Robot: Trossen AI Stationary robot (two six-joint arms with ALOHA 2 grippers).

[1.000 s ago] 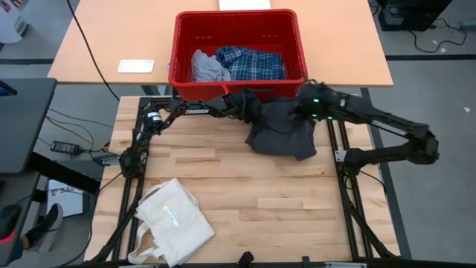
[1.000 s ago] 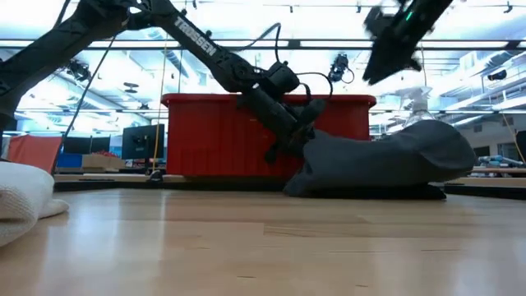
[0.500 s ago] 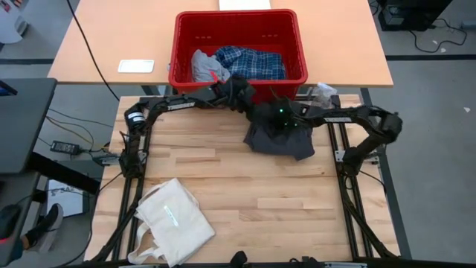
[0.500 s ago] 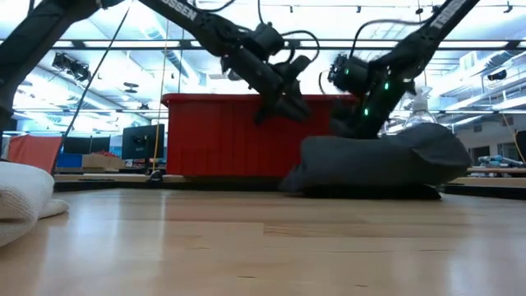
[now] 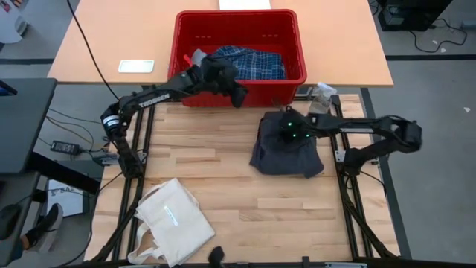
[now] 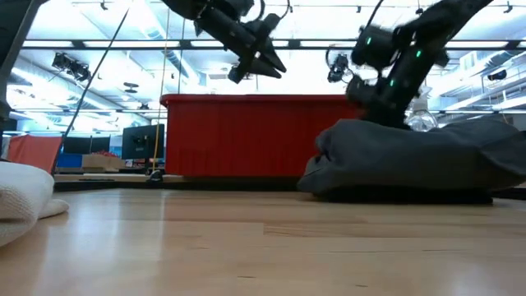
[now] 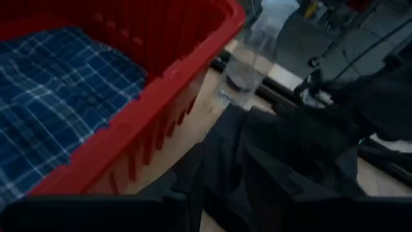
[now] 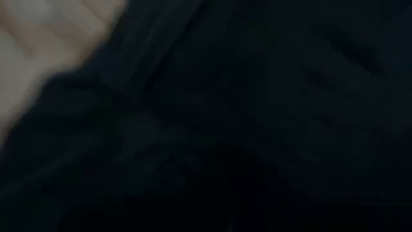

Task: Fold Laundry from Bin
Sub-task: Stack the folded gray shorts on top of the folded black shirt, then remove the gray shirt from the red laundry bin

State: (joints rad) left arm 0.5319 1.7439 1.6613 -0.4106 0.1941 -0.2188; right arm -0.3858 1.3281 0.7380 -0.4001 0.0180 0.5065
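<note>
presently, item one: dark grey top [image 5: 287,145], a loose mound on the wooden table [image 5: 223,186], directly under the right gripper [image 5: 286,128]. that gripper sits low on the mound's far portion, its fingers pressed together; whether a pinch of cloth is caught between them cannot be told, as the right wrist view shows only dark fabric.

item two: red bin [image 5: 297,52], beyond the table's far edge, holding a blue-and-white plaid shirt [image 5: 249,61] and a light grey piece [image 5: 199,58]. the left gripper [image 5: 236,95] hovers raised over the bin's near rim, well to the side of the right gripper; its fingers carry nothing visible, and they stand partly open.

handling, judged: the top is soft, light and limp, with no stiffness to hold a shape; it will sag and bunch wherever lifted, and drags rather than slides cleanly on wood. best taken at a hem, shoulder seam or corner, one point per gripper, so it can be spread flat; a pinch in the middle only lifts a bundle.

edges and room: the bin wall stands close behind the right gripper. a clear plastic bottle [image 5: 321,95] stands just beside the mound on its outer side, easily knocked. broad bare wood lies on the near side of the gripper, toward the cream tote bag [image 5: 172,220], which lies well apart at the near corner.
</note>
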